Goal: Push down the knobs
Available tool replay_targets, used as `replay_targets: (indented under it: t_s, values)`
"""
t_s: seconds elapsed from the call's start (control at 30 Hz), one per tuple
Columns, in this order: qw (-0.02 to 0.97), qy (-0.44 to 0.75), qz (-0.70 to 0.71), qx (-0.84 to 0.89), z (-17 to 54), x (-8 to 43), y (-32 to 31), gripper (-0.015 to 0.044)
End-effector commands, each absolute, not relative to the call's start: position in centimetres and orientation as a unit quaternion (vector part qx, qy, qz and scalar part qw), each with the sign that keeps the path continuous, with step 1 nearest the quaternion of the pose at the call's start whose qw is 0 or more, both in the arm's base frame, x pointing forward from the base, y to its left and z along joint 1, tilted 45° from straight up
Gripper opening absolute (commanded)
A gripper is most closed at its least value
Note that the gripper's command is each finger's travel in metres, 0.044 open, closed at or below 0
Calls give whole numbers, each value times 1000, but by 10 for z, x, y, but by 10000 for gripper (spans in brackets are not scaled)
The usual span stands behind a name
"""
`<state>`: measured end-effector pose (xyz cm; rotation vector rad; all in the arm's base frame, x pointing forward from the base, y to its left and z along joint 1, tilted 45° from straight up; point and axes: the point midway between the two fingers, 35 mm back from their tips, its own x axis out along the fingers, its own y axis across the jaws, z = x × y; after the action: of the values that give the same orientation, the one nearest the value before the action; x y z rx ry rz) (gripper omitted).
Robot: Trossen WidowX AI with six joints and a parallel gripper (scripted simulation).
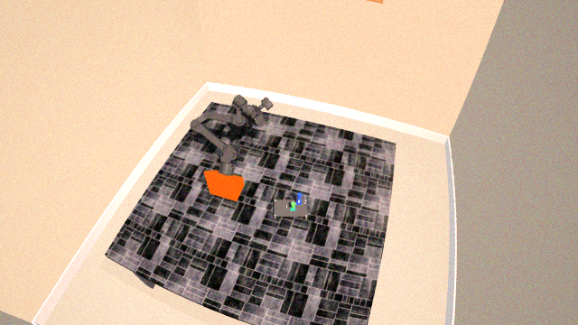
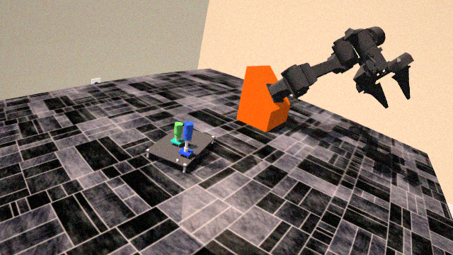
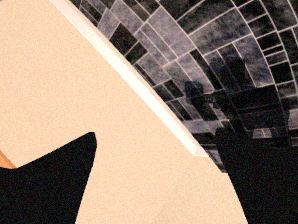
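The circuit board (image 1: 280, 213) (image 2: 163, 151) stands on short white legs. A green knob (image 2: 178, 130) (image 1: 293, 204) stands upright over the teal potentiometer (image 2: 177, 142), with a short piece of pale shaft showing between them. A blue knob (image 2: 188, 131) (image 1: 299, 196) stands upright over the blue potentiometer (image 2: 185, 152), with a longer piece of pale shaft showing below it. Both potentiometers sit on the board. My gripper (image 2: 398, 103) (image 3: 157, 137) is open and empty, raised high and far from the board, beyond the orange block. The board is out of the wrist view.
An orange block (image 1: 224, 186) (image 2: 255, 103) stands at the arm's base, between the board and the raised arm. The patterned table (image 1: 271, 289) (image 2: 226, 227) has a pale raised rim (image 1: 334, 107) beyond its edge, which also crosses the wrist view (image 3: 131, 82).
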<state>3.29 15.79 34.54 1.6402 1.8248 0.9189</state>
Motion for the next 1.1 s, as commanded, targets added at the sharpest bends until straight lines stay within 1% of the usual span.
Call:
replay_targets:
  t_s: [0.0, 0.23, 0.47, 0.5, 1.07]
  values:
    - [256, 673, 338, 605, 346, 33, 158, 374]
    - [201, 688, 304, 627, 352, 41, 161, 190]
    - [136, 692, 237, 668, 363, 73, 164, 6]
    - [126, 692, 226, 674, 364, 78, 165, 0]
    - [-59, 647, 27, 759, 367, 175, 163, 0]
